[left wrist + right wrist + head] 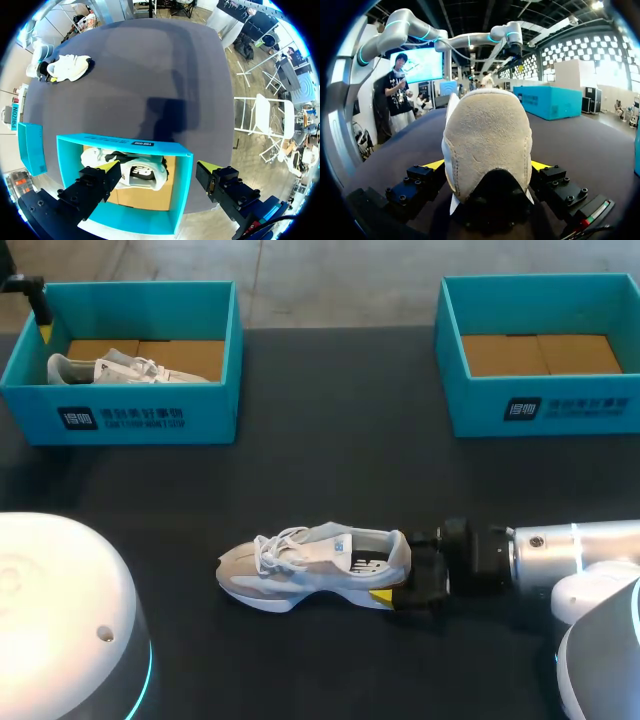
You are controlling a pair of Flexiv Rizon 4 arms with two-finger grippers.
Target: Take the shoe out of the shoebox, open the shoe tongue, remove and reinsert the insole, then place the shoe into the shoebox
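Heel of beige-and-white suede lace-up sneaker [487, 145] fills the right wrist view, pinched from both sides by right gripper [487, 166]. It sits upright on black table [330, 440], well apart from both boxes. Left gripper [159, 169] is spread wide above left teal cardboard shoebox [120, 418].

Risk: a heel-only hold may let the toe swing or slip if lifted.

Count: two shoeboxes, including right teal cardboard shoebox [545, 405]; two sneakers, with white second sneaker [120, 370] inside the left box; two grippers.
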